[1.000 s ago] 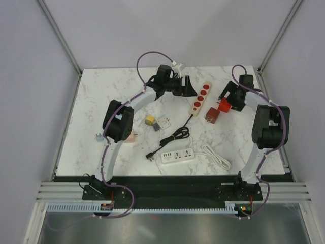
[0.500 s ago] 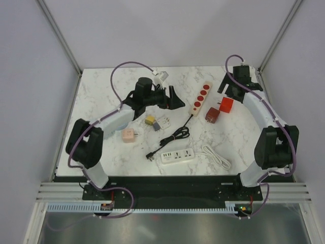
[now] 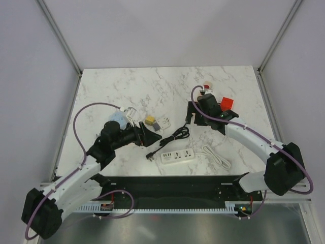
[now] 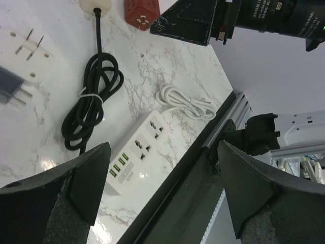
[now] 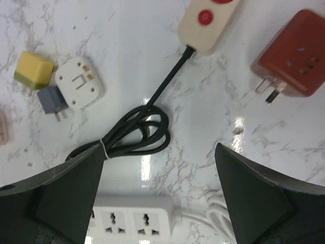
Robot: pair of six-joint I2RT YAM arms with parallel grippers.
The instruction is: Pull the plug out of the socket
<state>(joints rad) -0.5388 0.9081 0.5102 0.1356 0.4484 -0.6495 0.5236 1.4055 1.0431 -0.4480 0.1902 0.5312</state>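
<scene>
A white power strip lies near the table's front, and the sockets that show in the wrist views are empty. A bundled black cord runs to a beige strip with red sockets; its black plug lies loose on the table. My left gripper is open and empty, left of the cord; its jaws stand wide apart in the left wrist view. My right gripper is open and empty above the cord's far end. I see no plug seated in a socket.
A yellow cube, a grey plug adapter and a white adapter lie left of the cord. A dark red cube adapter and an orange cube lie at the right. A coiled white cable trails from the white strip.
Both arms have swung back from the far side of the table. The left gripper now sits near the cord's left; the right gripper hangs over the beige strip's near end.
</scene>
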